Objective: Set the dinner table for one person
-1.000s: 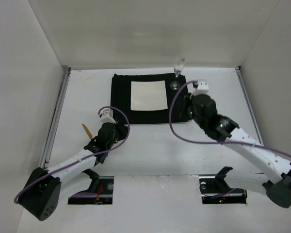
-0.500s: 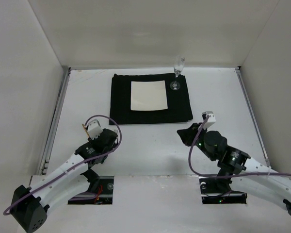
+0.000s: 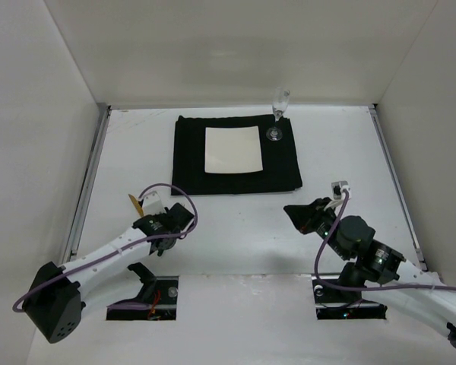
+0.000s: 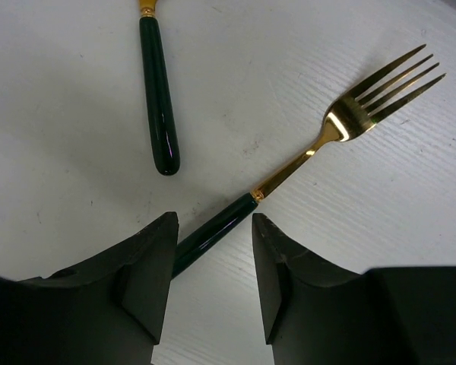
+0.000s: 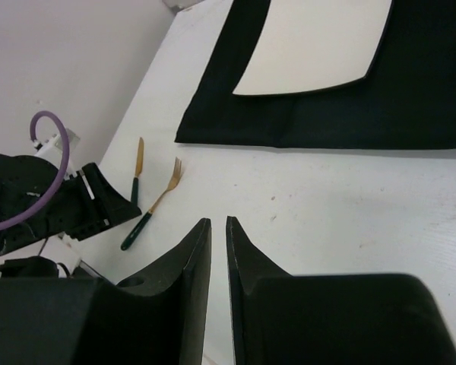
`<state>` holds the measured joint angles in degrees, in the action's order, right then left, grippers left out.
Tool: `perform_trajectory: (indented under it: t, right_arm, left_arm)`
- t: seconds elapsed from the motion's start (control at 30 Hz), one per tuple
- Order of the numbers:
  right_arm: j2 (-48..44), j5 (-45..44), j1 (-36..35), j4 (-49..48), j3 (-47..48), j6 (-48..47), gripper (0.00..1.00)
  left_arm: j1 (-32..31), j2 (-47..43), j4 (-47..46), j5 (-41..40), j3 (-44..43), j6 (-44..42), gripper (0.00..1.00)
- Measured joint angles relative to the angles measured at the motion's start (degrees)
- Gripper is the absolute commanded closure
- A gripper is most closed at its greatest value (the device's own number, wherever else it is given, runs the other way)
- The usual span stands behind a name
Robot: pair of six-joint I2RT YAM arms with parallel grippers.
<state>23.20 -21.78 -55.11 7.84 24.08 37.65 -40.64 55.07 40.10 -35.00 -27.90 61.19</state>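
L jaws (image 4: 214, 228) were spread, straddling the dark green handle of the fork (image 4: 330, 133). The handle ran between the fingers, not pinched yet afaict. My read on grabbing the handle end: tines are thin and flat, the handle gives more to bite on.

Fork lay flat on the counter (image 3: 235, 228), near-left, tines pointing away from the jaws. Knife (image 4: 158, 106) was just beside it, not touching. Both were off the black mat (image 3: 190, 163), which sat far-centre w/ a cream square plate (image 3: 232, 149) on it and a wine glass (image 3: 277, 114) upright at its far-right corner. So cutlery looked like what's left to place, imo.

R jaws (image 5: 218, 232) were closed to a thin slit w/ nothing between them, raised at near-right, off the mat, prob. to leave the L arm room.

Next needs L to close on the handle and lift straight up, so the knife isn't dragged. Risk: glossy handle could slip or roll.
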Motion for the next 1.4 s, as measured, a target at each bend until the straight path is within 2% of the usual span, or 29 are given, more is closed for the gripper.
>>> perform_trajectory:
  t: [0.2, 0.47, 0.9, 0.93, 1.4]
  right_arm:
    - [2.21, 0.50, 0.00, -0.39, 0.00, -0.81, 0.80]
    - [5.77, 0.83, -0.15, -1.79, 0.85, -1.44, 0.80]
    - [4.76, 1.07, -0.59, -2.29, 2.34, -2.38, 0.80]
    - [4.39, 1.09, -0.83, -2.29, 2.45, -2.51, 0.80]
    - [5.42, 1.22, -1.25, -2.43, 2.89, -3.21, 0.80]
  left_arm:
    - [-1.81, -0.24, 0.02, 0.09, 0.00, 1.33, 0.56]
    - [-4.66, 4.31, 0.00, 0.17, 0.00, 2.75, 0.55]
    - [-5.01, 6.78, -0.26, 0.07, -0.39, 3.85, 0.53]
    - [-5.01, 6.93, -0.44, 0.24, -0.37, 3.89, 0.56]
    - [-9.14, 7.13, -5.95, 4.00, -0.31, 7.37, 0.61]
